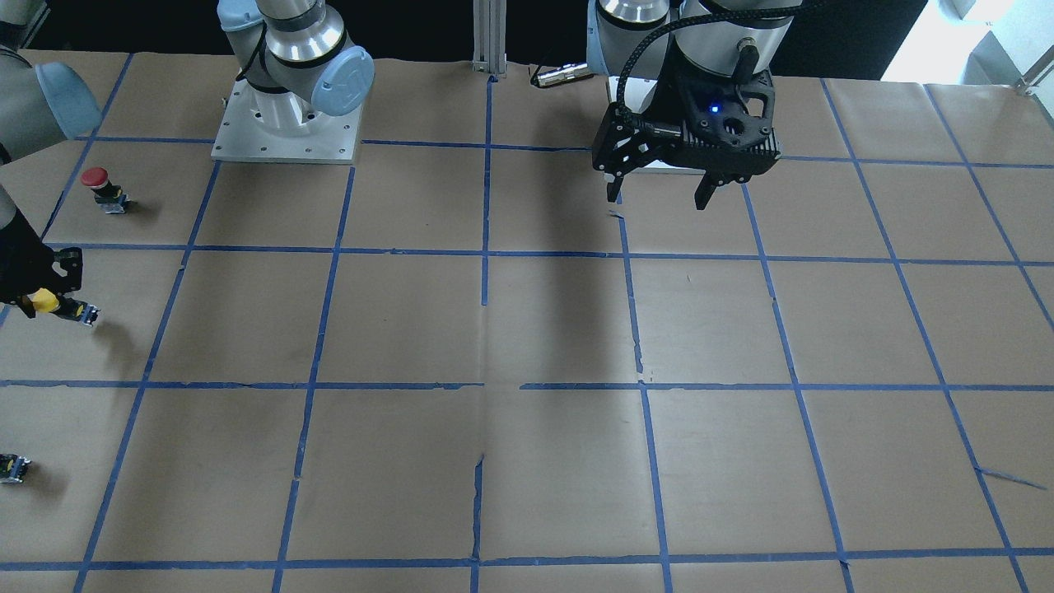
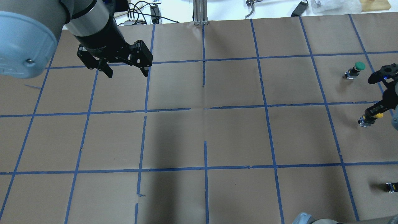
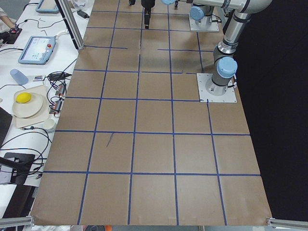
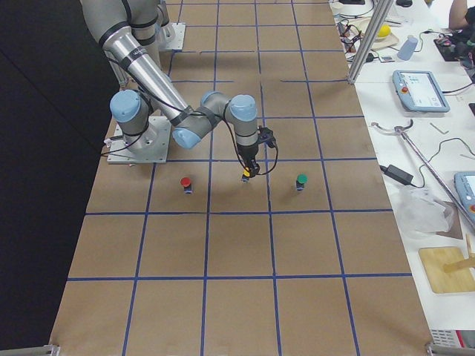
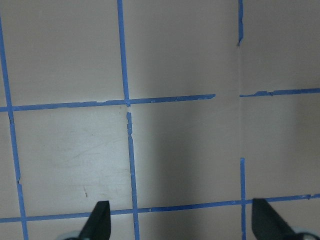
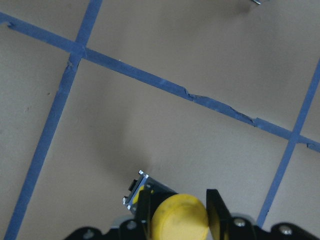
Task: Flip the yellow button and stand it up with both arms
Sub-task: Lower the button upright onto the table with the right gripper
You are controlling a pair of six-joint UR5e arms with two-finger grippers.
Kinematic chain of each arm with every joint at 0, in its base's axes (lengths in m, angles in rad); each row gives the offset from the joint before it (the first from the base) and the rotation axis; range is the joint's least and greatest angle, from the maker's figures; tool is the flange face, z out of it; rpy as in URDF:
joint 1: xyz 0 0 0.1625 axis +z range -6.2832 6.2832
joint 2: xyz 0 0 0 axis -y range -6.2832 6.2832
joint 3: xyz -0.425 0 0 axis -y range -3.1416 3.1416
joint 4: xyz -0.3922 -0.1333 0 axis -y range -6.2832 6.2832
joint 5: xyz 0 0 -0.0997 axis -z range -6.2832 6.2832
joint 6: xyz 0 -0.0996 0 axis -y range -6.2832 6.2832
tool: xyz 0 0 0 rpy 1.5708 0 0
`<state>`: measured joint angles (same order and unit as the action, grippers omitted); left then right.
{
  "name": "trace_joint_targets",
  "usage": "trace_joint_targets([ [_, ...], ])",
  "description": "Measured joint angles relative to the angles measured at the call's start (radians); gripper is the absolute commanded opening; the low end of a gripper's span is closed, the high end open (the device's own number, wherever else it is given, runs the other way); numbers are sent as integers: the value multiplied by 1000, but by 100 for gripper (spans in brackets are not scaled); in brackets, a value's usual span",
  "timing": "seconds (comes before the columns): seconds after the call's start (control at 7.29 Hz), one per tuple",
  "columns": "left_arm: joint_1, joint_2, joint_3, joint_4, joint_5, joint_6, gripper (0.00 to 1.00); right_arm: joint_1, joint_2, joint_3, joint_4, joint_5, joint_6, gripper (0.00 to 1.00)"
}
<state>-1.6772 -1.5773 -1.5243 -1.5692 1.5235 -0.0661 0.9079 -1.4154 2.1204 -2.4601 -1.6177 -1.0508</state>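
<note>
The wrist view reveals the black right gripper (image 6: 180, 204) pinching a small yellow-capped push button (image 6: 179, 222) over the brown table's (image 2: 236, 137) right half; the black left gripper (image 2: 127, 74) gapes wide.

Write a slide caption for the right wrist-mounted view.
Right gripper shut on the yellow button, its cap facing the camera.

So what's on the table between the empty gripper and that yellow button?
Nothing. In the overhead view, only bare brown paper with blue tape lines stretches from the left gripper to the yellow button.
</note>
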Motion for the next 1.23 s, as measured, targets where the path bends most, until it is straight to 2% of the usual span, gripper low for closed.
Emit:
trace_joint_targets([
  [0.41, 1, 0, -1, -2, 0, 1, 100, -10, 5, 4, -4, -1, -21, 28],
  [1.1, 0, 0, -1, -3, 0, 1, 100, -22, 11, 3, -8, -1, -24, 30],
  [1.23, 0, 0, -2, -3, 0, 1, 100, -23, 21, 3, -20, -2, -26, 37],
])
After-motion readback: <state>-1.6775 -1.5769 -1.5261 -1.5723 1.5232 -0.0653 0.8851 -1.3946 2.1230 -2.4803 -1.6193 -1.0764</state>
